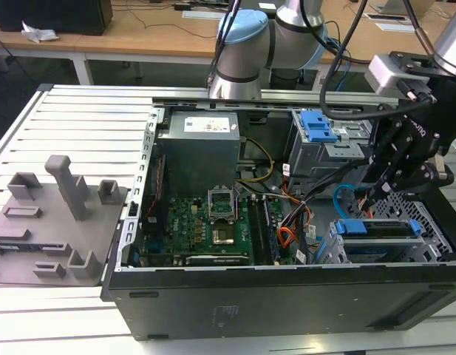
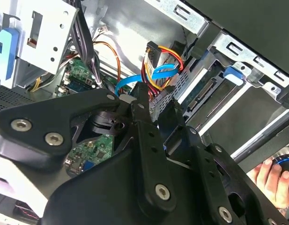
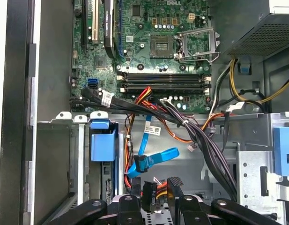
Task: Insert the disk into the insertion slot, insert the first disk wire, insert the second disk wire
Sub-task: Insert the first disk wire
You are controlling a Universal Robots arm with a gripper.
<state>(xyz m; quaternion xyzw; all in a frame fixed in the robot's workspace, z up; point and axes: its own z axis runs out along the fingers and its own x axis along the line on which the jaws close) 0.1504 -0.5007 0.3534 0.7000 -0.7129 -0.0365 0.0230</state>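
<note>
The black tool [image 2: 158, 107] sits close to a looped blue flat cable [image 2: 159, 72] and red-and-yellow wires [image 2: 166, 55], beside the perforated grey insertion slot [image 2: 184, 83], a person's hand [image 2: 270, 180] farther off.

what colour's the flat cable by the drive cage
Blue cable, clearest in the first wrist view.

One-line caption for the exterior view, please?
The gripper hangs in an open computer case on a slatted table, above the disk sitting in the insertion slot at the exterior view's right.
</note>
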